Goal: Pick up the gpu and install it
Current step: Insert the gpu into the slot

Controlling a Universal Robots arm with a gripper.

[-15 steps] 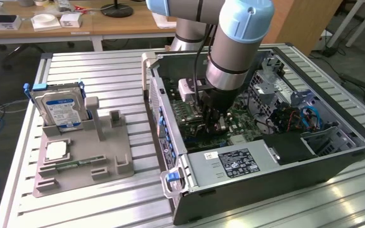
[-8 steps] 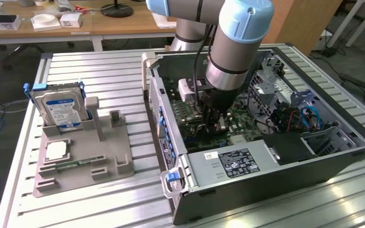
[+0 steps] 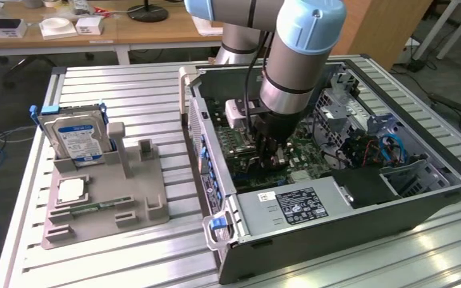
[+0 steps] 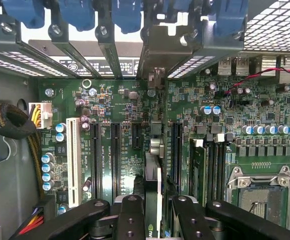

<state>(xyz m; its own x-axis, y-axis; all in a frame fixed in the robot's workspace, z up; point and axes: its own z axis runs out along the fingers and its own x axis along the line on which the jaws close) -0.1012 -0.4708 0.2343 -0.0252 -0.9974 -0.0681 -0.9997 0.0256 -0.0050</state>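
Graphics card [image 4: 153, 185] stands on edge between my fingers, seen from above as a thin strip: a green board edge with a pale side, small silver connector blocks along its top, and a silver metal bracket [image 4: 160, 60] at its far end reaching up to the slot openings in the back wall of the computer case [image 3: 335, 231]. My gripper [image 4: 153, 212] is clenched on it, partly closed, one black finger [image 4: 130, 217] pressed on each flat side of the card. The card hangs upright over the green motherboard [image 4: 264, 125], in line with the long black expansion slots [image 4: 116, 160], with one slot at nine o'clock of it and another at three o'clock; whether its lower edge already touches a slot I cannot tell. The wrist view gives the fine detail: a white slot [image 4: 73, 160] farther toward nine o'clock, the empty processor socket [image 4: 259, 192] toward four o'clock, and blue latches [image 4: 127, 12] above the rear brackets at twelve o'clock. The exterior view gives the wider scene: my arm [image 3: 295, 66] reaching down into the open case, which lies on a slatted metal table [image 3: 134, 90], and a grey parts holder [image 3: 106, 207] at nine o'clock of the case, carrying a hard drive [image 3: 74, 138] with a blue-white label standing upright.
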